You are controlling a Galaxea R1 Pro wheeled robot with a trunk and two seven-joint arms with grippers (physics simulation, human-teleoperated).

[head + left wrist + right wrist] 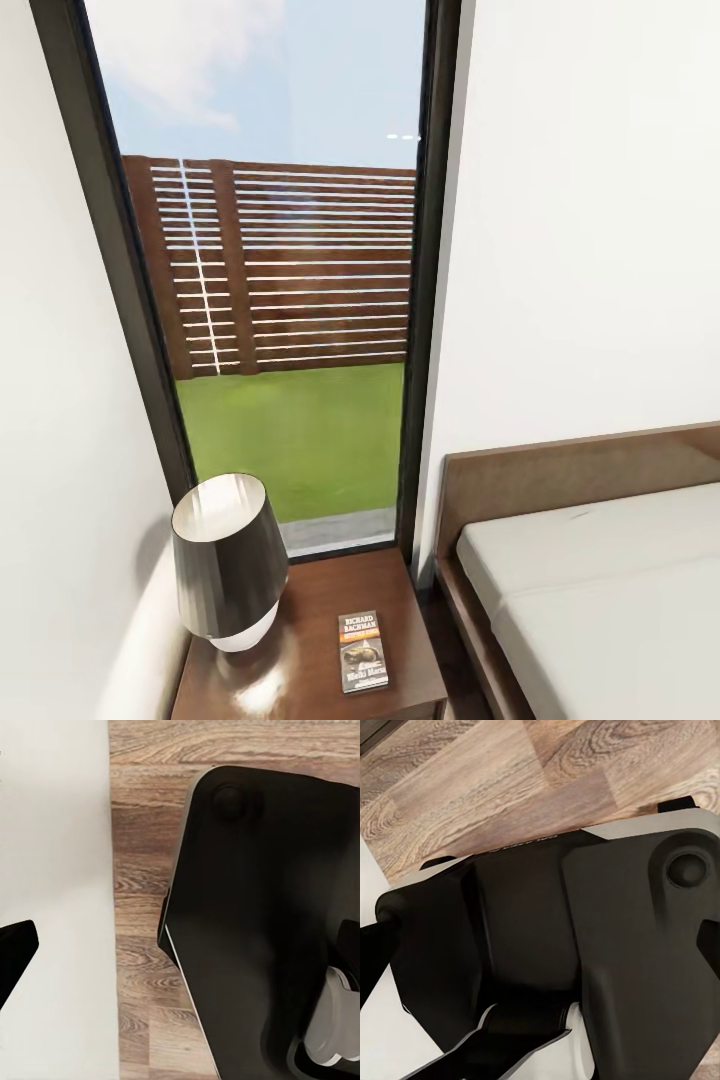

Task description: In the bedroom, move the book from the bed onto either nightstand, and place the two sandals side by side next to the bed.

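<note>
The tall window (290, 300) looms ahead of me, the bed (610, 590) low beside it with its mattress bare. On the nightstand (395, 680) — my table here — sits a dark lamp (222, 560), and the book (363, 651) lies flat just beside it, so I judge that half done. The sandals are left to place. My wrist cameras look at my own dark base (262, 930) over plank floor (472, 787) — whether either claw is apart or together I cannot tell.
</note>
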